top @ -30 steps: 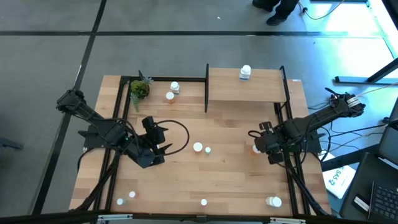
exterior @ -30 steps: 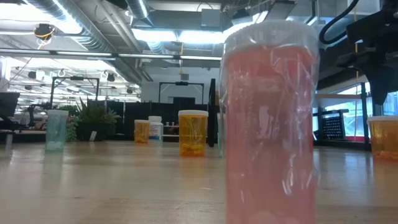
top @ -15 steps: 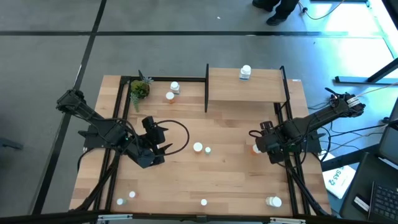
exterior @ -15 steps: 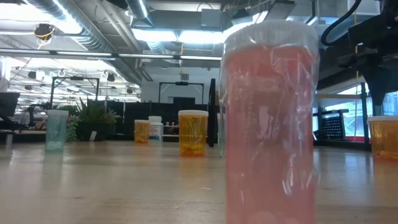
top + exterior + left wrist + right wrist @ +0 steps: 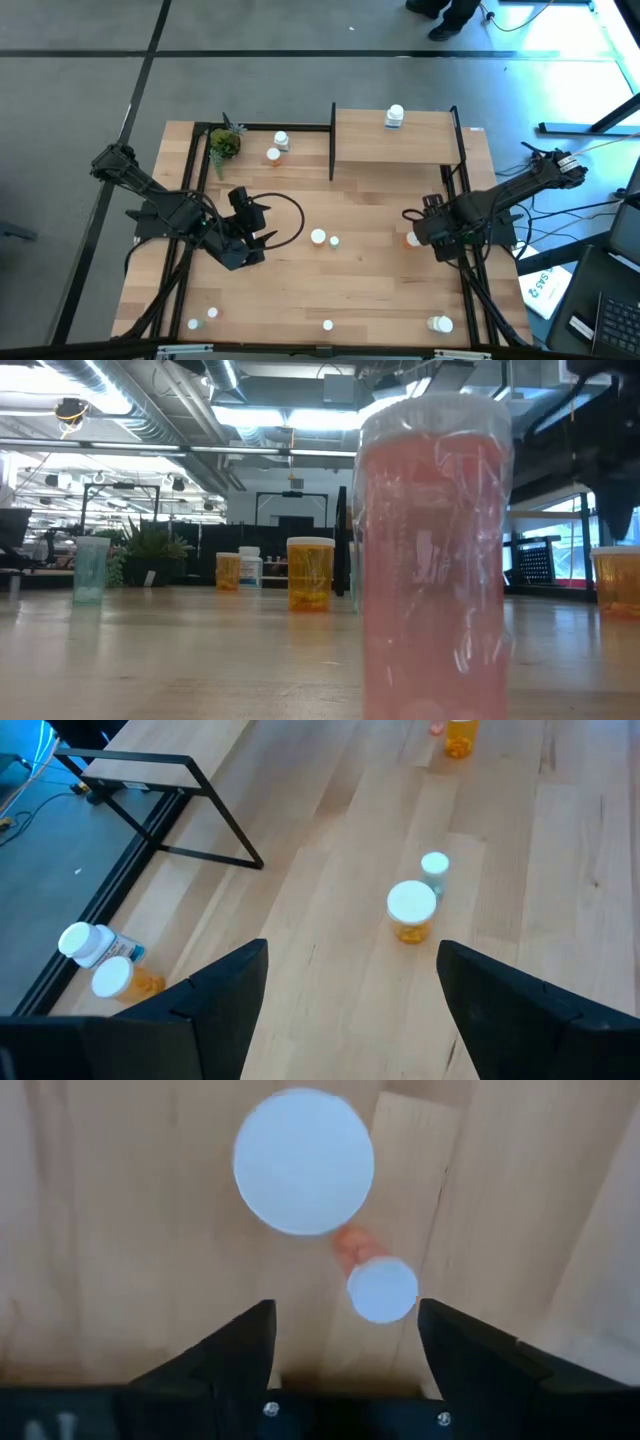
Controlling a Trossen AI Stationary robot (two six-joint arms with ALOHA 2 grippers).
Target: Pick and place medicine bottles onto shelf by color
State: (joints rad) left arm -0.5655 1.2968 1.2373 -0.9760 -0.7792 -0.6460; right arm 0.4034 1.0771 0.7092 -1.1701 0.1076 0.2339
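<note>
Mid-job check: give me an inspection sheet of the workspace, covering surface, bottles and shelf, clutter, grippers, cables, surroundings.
Surface: light wooden table, no spills seen.
Job's things: one white-capped bottle stands on the shelf; the other medicine bottles are scattered over the table, two near the potted plant.
Clutter: small potted plant at the table's far left corner.
Grippers: left gripper open, above the left half, holding nothing; right gripper open, right over an orange bottle near the right edge.
Cables: black cable loop by the left arm; more cables on the floor to the right.
Surroundings: a person's feet beyond the far side.
</note>
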